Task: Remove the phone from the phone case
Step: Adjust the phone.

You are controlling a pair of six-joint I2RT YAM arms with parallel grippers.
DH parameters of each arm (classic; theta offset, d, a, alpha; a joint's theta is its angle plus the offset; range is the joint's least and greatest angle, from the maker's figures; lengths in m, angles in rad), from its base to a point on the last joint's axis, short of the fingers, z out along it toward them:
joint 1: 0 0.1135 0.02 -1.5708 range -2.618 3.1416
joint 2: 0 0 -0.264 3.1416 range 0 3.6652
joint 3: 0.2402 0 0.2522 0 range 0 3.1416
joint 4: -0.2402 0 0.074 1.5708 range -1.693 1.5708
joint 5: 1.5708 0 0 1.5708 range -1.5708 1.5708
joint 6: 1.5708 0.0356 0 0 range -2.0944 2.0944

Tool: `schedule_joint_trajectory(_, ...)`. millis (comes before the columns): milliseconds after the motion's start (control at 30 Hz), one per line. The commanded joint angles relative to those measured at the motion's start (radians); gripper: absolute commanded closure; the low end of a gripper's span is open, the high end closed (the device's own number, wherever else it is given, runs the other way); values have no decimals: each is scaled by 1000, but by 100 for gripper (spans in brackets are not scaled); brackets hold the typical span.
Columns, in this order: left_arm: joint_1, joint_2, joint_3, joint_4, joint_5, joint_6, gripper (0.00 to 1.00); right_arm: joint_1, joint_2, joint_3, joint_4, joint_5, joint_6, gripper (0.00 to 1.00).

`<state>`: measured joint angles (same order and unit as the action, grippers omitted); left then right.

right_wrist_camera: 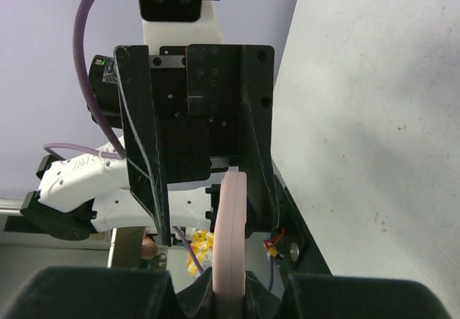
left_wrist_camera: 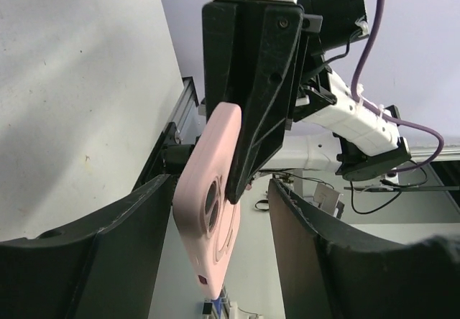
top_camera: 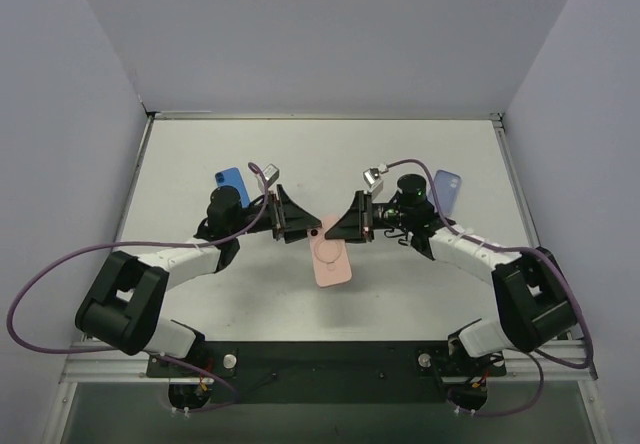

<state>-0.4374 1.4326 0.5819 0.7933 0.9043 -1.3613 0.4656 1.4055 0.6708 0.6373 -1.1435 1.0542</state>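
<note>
**Pink case caught between my two arms**

Top view: my left end effector [top_camera: 308, 227] and right end effector [top_camera: 335, 231] meet nose to nose at mid-frame, above the bench [top_camera: 420, 299]. The pink phone case [top_camera: 332, 262] sits just below where they meet, its ringed back facing the camera. A blue phone [top_camera: 232, 181] lies flat in the upper left, behind my left wrist. A lilac phone-shaped slab [top_camera: 449, 191] lies to the right, behind my right wrist. Both are well apart from the case.

Left wrist view: my left fingers [left_wrist_camera: 93, 254] fill the lower corners, spread wide. The case stands between them, close to the left-hand one, with a clear gap to the other. My right end effector reaches in from the top, clamped on the case.

Right wrist view: the case shows edge-on at bottom centre, pinched between my right fingers [right_wrist_camera: 345, 294]. I cannot tell whether a phone sits inside it.
</note>
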Motion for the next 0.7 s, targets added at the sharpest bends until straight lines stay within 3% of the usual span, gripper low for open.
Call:
schedule_joint_trajectory(0, -1, 6, -5, 138, 38, -36, 34, -1, 79, 10, 404, -73, 220, 100)
schedule_joint_trajectory(167, -4, 15, -8, 158, 47, -53, 36, -1, 258, 9, 907, -71, 583, 100)
schedule_joint_trajectory(233, -3, 20, -7, 175, 44, -68, 44, 1, 314, 26, 1033, -70, 670, 100)
schedule_joint_trajectory(300, -3, 20, -2, 178, 41, -73, 51, 8, 335, 26, 1032, -67, 662, 100)
schedule_joint_trajectory(333, -3, 20, -2, 176, 38, -76, 59, 8, 340, 24, 1032, -70, 659, 100)
schedule_joint_trajectory(500, -1, 20, 16, 159, 27, -75, 73, 10, 342, 19, 1023, -82, 644, 100)
schedule_joint_trajectory(533, 0, 22, 19, 156, 25, -75, 77, 11, 340, 16, 1000, -85, 633, 100)
schedule_joint_trajectory(600, 3, 20, 24, 155, 24, -79, 94, 8, 326, 4, 961, -87, 578, 100)
schedule_joint_trajectory(667, 8, 15, 27, 153, 24, -82, 100, 5, 293, -17, 833, -79, 505, 100)
